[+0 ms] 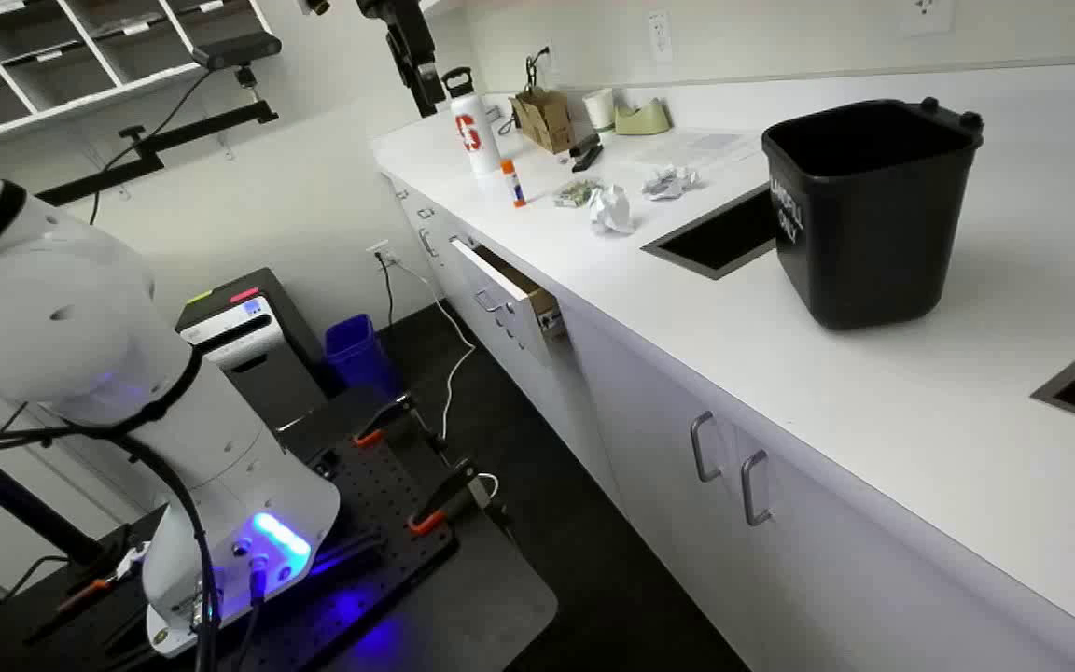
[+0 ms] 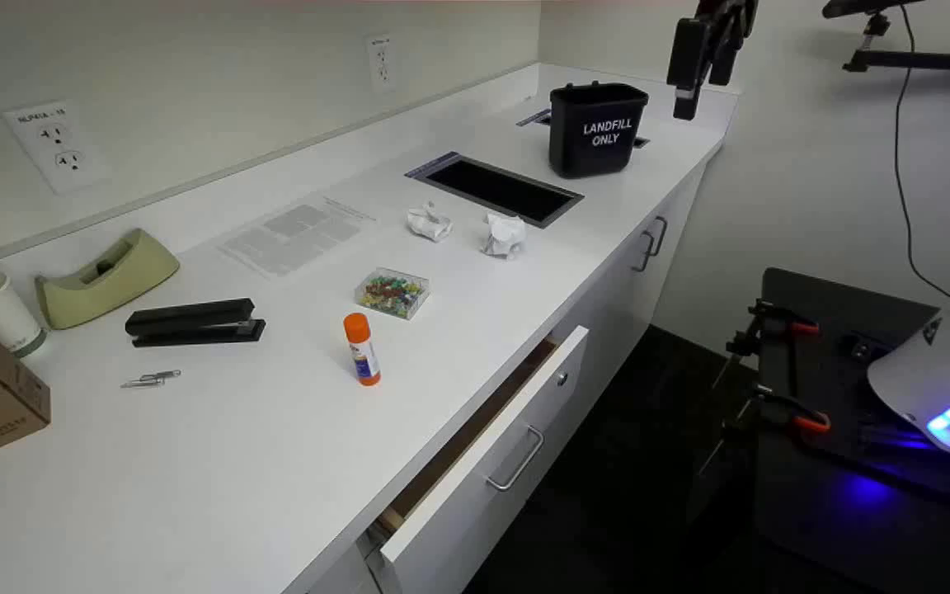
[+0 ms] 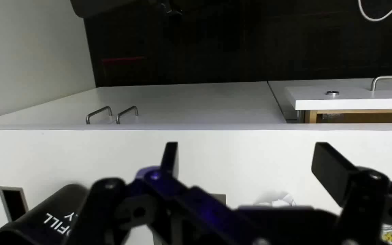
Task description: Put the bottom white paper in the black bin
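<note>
Well, on the bench (image 2: 219, 462) the black bin (image 2: 594, 144) stands toward an end corner; the gripper (image 3: 247, 160) hangs empty, jaws spread; the bottom white paper (image 2: 505, 237), likely the front-edge wad, lies below, within their span in the wrist view.

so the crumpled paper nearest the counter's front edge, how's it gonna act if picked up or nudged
The crumpled paper will probably squash when gripped, since its folds look loose. It is likely light, seemingly just thin balled sheet. Its uneven outline suggests a nudge may slide it more than roll it.
</note>
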